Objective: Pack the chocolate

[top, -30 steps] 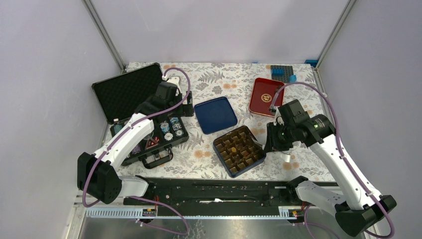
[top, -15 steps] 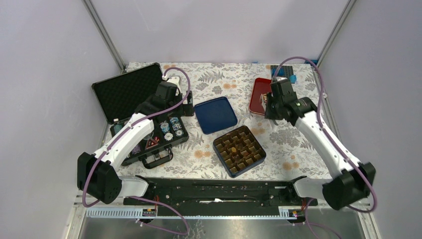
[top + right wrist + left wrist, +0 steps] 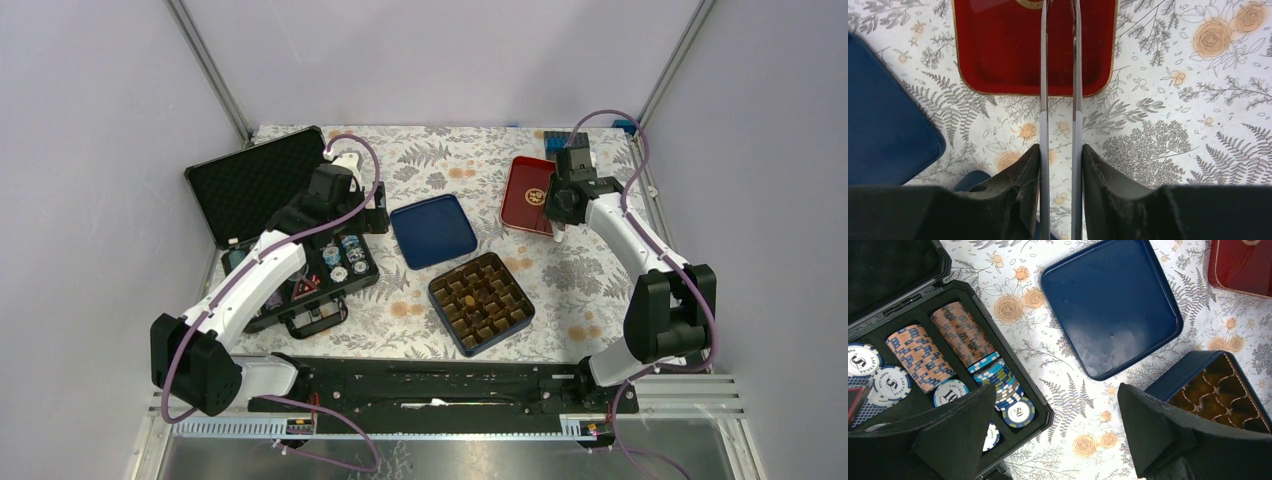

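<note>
The blue tin (image 3: 481, 303) with its brown grid insert (image 3: 1220, 392) sits mid-table; its cells look dark, but one near the middle holds a golden piece, likely a chocolate. My right gripper (image 3: 560, 212) (image 3: 1060, 147) hangs over the near edge of the red tin (image 3: 1030, 45) (image 3: 530, 193), holding a pair of metal tongs (image 3: 1044, 75). The two blades stand slightly apart with nothing between them, and their tips run out of the top of the right wrist view. My left gripper (image 3: 1056, 405) (image 3: 372, 215) is wide open and empty, between the poker case and the blue tin.
An open black poker-chip case (image 3: 262, 190) with chip stacks (image 3: 960, 332) lies at the left. The blue lid (image 3: 1110, 305) (image 3: 432, 230) rests upside down between case and red tin. Blue bricks (image 3: 568, 148) sit at the back right. Walls enclose the table.
My right arm has swung from beside the blue tin's right edge back and down to the red tin. The left arm has stayed put.
</note>
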Controlling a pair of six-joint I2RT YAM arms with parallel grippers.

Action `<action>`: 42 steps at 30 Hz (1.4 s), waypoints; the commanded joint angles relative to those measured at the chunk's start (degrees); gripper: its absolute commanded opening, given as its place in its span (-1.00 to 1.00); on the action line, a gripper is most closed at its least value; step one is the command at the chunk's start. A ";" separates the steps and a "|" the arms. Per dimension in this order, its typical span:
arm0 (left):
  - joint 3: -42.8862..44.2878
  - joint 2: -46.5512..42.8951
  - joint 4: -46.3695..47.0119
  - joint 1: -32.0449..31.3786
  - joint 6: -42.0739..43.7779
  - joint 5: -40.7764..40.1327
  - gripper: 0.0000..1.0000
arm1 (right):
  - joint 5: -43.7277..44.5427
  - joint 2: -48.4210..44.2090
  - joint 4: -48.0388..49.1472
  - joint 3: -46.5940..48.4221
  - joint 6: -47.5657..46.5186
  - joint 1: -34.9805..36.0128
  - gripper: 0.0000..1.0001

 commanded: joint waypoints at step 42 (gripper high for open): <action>3.05 1.56 0.66 0.19 2.68 -1.53 0.98 | 1.66 16.78 7.03 11.97 -4.07 -5.01 -0.16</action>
